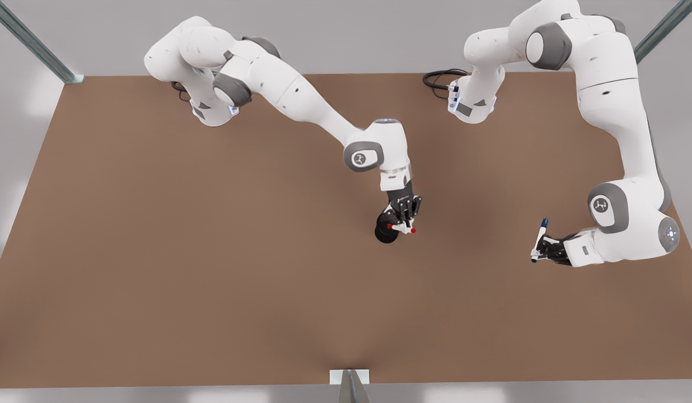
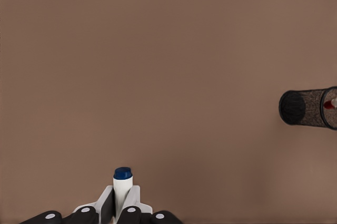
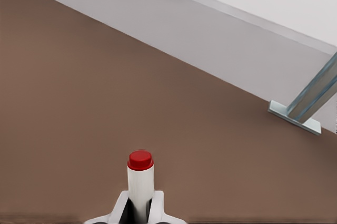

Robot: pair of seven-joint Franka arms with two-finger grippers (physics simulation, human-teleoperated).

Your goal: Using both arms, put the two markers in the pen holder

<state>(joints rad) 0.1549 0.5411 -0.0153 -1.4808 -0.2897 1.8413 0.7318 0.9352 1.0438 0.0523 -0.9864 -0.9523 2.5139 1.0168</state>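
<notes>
Metal post foot (image 1: 350,378) at 6 o'clock on the near edge of the brown matte tabletop (image 1: 155,268), flat and plain; grey walls behind, angled metal struts (image 1: 35,45) at 10 and 2 o'clock. Black cable (image 1: 438,78) loops by the arm base at 1 o'clock.

Left gripper (image 1: 539,246) at 3 o'clock in the front view, fingers clamped on the blue-capped marker (image 1: 539,239), thin white stick, held clear of the table. Left wrist view: same marker (image 2: 122,190) between the pads, black mesh pen holder (image 2: 310,108) well apart.

Right gripper (image 1: 403,224) near centre, closed on the red-capped marker (image 1: 402,227), held tilted, its lower end at the mouth of the pen holder (image 1: 384,232), small black cylinder, partly hidden by the gripper. Right wrist view: marker (image 3: 140,184) pinched, smooth red cap.
</notes>
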